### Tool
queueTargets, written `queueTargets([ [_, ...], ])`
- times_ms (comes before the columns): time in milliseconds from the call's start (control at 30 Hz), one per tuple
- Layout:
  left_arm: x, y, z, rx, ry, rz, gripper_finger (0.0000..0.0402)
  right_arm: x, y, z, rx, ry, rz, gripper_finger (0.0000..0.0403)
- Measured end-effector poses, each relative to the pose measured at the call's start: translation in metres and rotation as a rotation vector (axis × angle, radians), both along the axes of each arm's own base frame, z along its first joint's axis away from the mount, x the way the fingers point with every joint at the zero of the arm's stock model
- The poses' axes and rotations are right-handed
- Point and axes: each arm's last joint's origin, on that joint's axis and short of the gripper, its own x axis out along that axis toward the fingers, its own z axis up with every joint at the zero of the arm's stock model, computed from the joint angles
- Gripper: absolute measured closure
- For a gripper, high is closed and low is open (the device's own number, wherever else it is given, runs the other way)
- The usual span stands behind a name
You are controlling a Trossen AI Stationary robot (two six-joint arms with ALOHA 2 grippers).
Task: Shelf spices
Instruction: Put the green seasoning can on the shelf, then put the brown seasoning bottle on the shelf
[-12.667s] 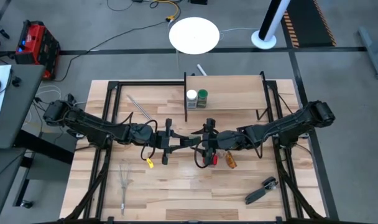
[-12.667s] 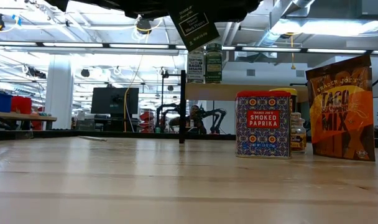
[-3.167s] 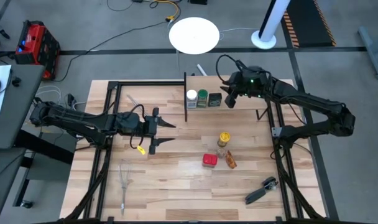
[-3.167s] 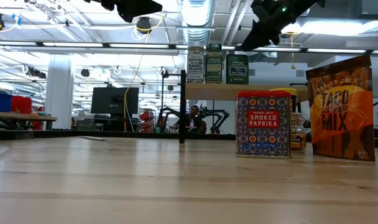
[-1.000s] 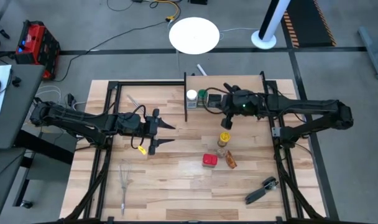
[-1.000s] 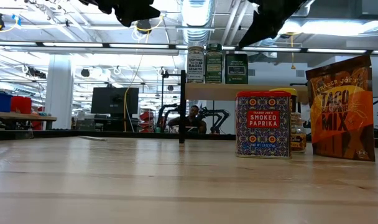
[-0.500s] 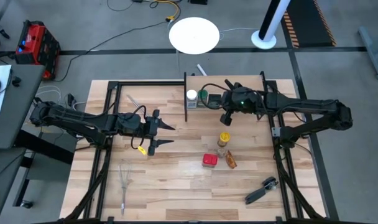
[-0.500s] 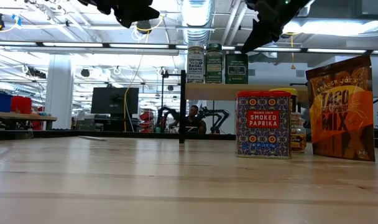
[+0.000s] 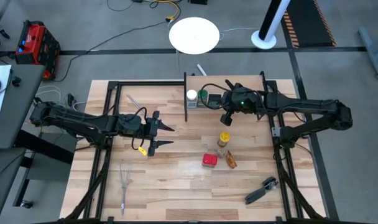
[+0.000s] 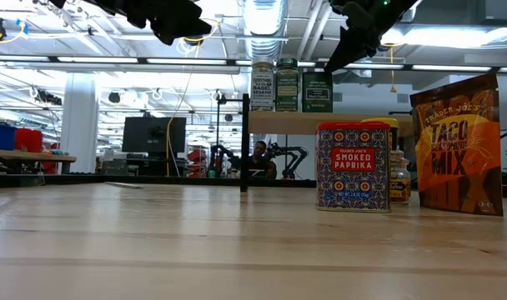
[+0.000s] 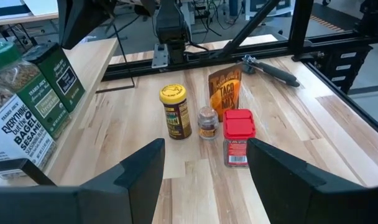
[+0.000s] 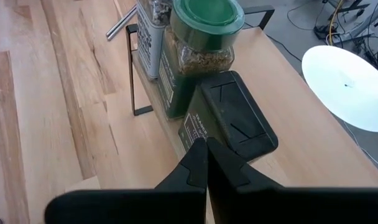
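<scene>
Plank table (image 9: 176, 186) — grey floor (image 9: 338, 62)

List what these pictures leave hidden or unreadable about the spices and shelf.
- Dark tin: label unreadable in the high view.
- Small jar: label too small in the left wrist view; hidden behind the paprika tin in the low view.
- Shelf: right end hidden behind the taco packet, low view.

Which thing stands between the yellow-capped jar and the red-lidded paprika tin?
A small glass jar with a brown lid stands between the yellow-capped jar and the red-lidded paprika tin, seen in the left wrist view.
</scene>
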Motion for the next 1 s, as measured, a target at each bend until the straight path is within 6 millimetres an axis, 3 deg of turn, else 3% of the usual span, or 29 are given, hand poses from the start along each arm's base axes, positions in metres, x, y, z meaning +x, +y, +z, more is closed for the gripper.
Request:
queueTargets([
  [767,0.0,0.0,0.0,0.002,0.0,0.0,0.0183,0.0,0.0,0.0,-0.014,0.004,-0.018,0.0398],
  [1000,0.0,0.0,0.0,-0.004,0.001,-0.01,0.0183,0.0,0.02,0.003,-0.01,-0.011,0.059,0.0397],
])
